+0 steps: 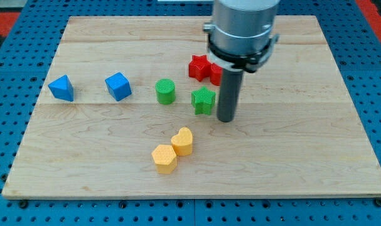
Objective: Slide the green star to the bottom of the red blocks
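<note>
The green star [203,100] sits on the wooden board just below the red star [199,66]. The red cylinder [215,73] is partly hidden behind my rod. My tip [225,118] rests on the board right next to the green star, on its right and slightly lower. The rod rises past the red cylinder to the metal arm at the view's top.
A green cylinder [166,91] stands left of the green star. Two blue blocks [118,86] [61,88] lie at the left. A yellow heart [182,140] and a yellow hexagon [164,158] lie touching below the middle. The board [316,150] sits on blue pegboard.
</note>
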Available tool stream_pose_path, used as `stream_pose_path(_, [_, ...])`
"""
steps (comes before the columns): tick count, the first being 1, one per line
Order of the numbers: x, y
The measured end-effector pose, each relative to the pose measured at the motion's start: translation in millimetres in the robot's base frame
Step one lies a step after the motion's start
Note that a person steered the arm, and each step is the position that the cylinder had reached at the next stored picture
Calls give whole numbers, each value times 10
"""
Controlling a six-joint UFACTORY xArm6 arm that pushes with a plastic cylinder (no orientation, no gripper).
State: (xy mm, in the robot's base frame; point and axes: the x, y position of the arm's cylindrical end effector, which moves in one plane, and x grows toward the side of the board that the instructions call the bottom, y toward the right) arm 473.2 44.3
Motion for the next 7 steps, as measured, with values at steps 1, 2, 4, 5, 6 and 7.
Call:
stream_pose_path(1, [-132, -327])
stream_pose_path(2, [6, -390])
stream_pose_path(4, [-106, -826])
stream_pose_path(5, [-247, -421])
stream_pose_path(6, [-120, -319])
stream_pose_path(7, [60, 412])
